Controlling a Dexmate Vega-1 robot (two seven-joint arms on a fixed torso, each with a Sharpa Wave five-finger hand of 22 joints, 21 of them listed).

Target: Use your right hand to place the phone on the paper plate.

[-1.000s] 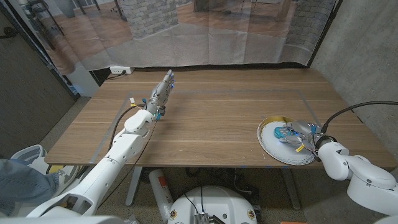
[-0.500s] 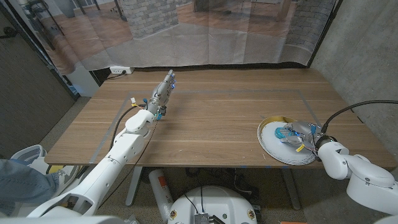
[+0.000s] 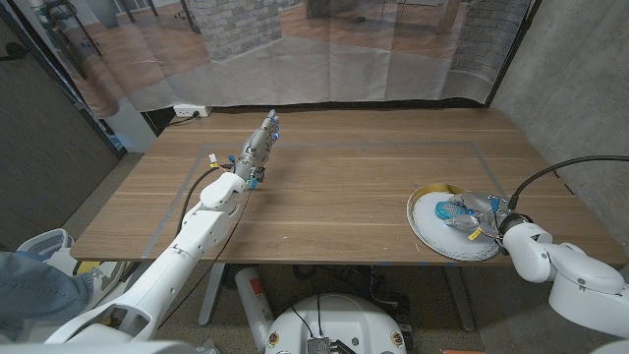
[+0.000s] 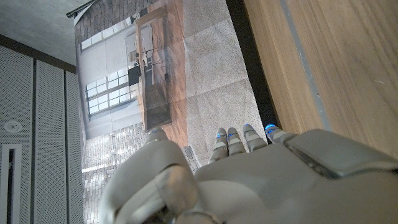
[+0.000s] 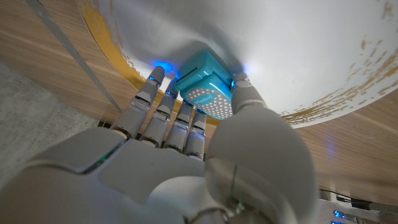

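The phone (image 3: 454, 209), a turquoise item, sits over the paper plate (image 3: 428, 227) at the lower right of the head frame. In my right wrist view the phone (image 5: 203, 86) is pinched between my thumb and my fingers (image 5: 163, 107), against the white surface of the plate (image 5: 311, 50). Whether the phone bears on the plate or is held just clear of it, I cannot tell. My right robot hand (image 3: 482, 220) is over the plate's right part, holding the phone. The plate is white with a yellow rim showing at its upper edge, and it lies on the wooden worktop (image 3: 344, 187) near the front edge.

My left robot hand (image 3: 257, 146) is at the upper left of the head frame, well apart from the plate, with the arm stretched across the worktop. Its fingers extend straight toward the far edge and hold nothing. In the left wrist view the fingertips (image 4: 229, 135) lie close together, with the worktop (image 4: 336, 56) edge beside them. Grey tape lines (image 3: 187, 192) mark a rectangle on the worktop.
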